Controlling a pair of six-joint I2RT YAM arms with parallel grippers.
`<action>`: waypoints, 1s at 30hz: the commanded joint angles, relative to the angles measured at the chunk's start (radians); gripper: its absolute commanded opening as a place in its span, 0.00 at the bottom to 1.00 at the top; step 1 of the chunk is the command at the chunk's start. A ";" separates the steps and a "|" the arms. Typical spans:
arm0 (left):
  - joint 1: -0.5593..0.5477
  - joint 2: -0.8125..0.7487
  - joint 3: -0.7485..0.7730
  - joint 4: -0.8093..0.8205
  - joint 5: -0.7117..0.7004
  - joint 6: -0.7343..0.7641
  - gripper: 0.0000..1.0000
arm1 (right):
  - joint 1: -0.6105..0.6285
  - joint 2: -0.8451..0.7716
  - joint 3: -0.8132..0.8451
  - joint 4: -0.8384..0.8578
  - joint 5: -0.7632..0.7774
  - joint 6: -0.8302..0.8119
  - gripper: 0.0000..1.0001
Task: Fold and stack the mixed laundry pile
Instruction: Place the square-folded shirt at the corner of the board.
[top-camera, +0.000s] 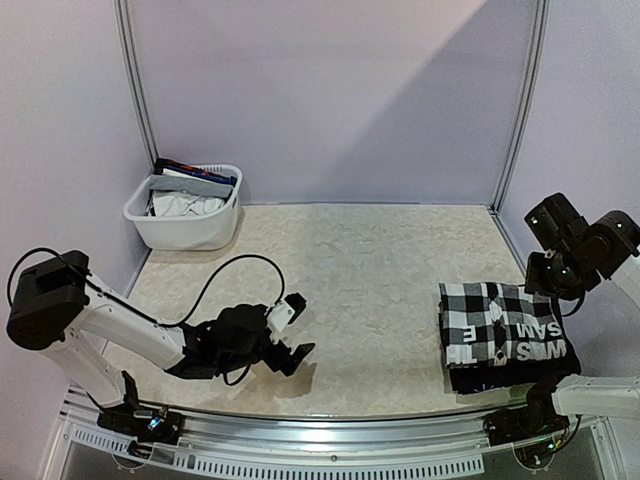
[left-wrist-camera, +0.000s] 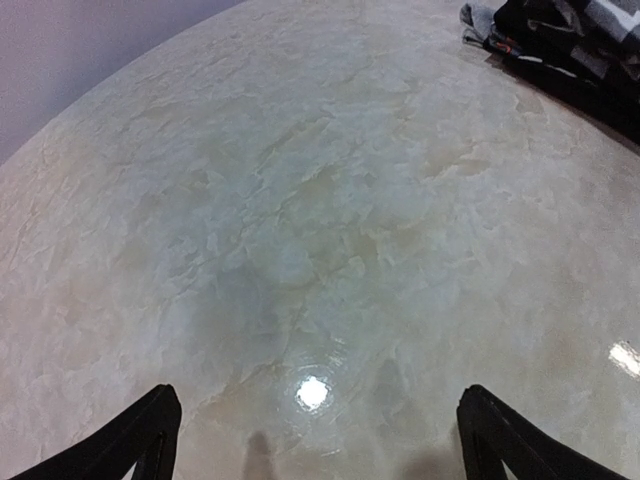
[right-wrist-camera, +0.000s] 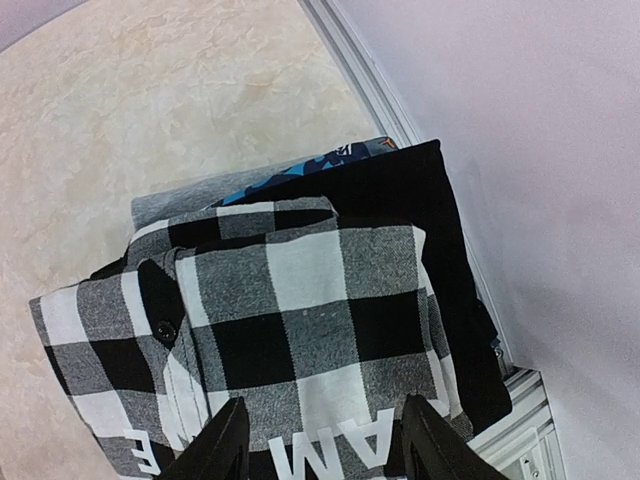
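A folded stack of laundry (top-camera: 503, 335) lies at the table's right front. On top is a black-and-white checkered shirt (right-wrist-camera: 300, 300), with white letters (right-wrist-camera: 330, 450) showing at its near edge. Under it lie a black piece (right-wrist-camera: 430, 200), a grey one (right-wrist-camera: 165, 208) and a blue one (right-wrist-camera: 300, 172). My right gripper (right-wrist-camera: 325, 452) hangs over the shirt's near edge, jaws apart, with nothing gripped; from above it shows at the stack's far right corner (top-camera: 553, 283). My left gripper (top-camera: 288, 335) stands wide open low over bare table (left-wrist-camera: 320, 440), far from the stack (left-wrist-camera: 560, 40).
A white plastic basket (top-camera: 180, 232) stands at the back left against the wall, with several garments (top-camera: 190, 190) in it. Pale walls close the table at the back and sides. A metal rail (right-wrist-camera: 515, 400) runs just right of the stack.
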 joint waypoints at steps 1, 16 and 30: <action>0.018 0.004 -0.003 0.021 0.002 -0.001 0.98 | -0.009 -0.008 0.006 -0.306 0.034 0.012 0.55; 0.018 -0.017 -0.016 0.045 0.011 -0.009 0.99 | -0.010 0.007 0.174 -0.276 0.148 0.097 0.75; 0.019 -0.086 -0.045 0.047 -0.033 -0.019 1.00 | -0.010 -0.134 0.114 0.266 -0.147 -0.190 0.99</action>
